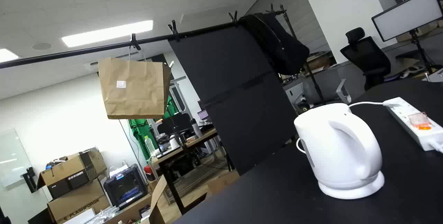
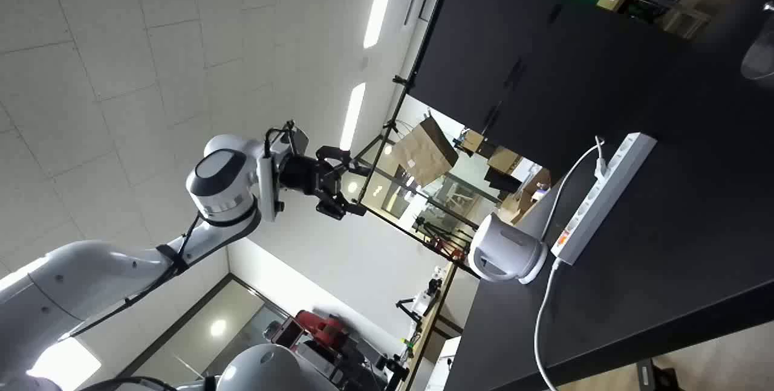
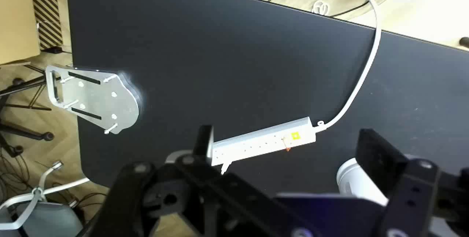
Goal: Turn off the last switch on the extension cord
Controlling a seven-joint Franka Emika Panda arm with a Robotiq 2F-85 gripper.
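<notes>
Long, flat, white plastic extension cord [image 2: 603, 199]: lies on the matt black desk [image 3: 220, 65], inward of the long edge its white cable [image 3: 360, 79] crosses, socket end pointing to the rounded corner.

Small red-orange switch [image 2: 563, 237]: at the cable end; presumably the last one; on or off, cannot tell.

Rounded white plastic kettle [image 1: 337, 151]: just beside that end, away from the cabled edge.

Black two-fingered gripper [image 2: 361, 190]: fingers spread apart, nothing held, well above the desk.

Step in hand: judged the approach; switch not yet touched.

Next move: likely calls for lowering to the cable end, fingers together, and pressing clear of the kettle.
</notes>
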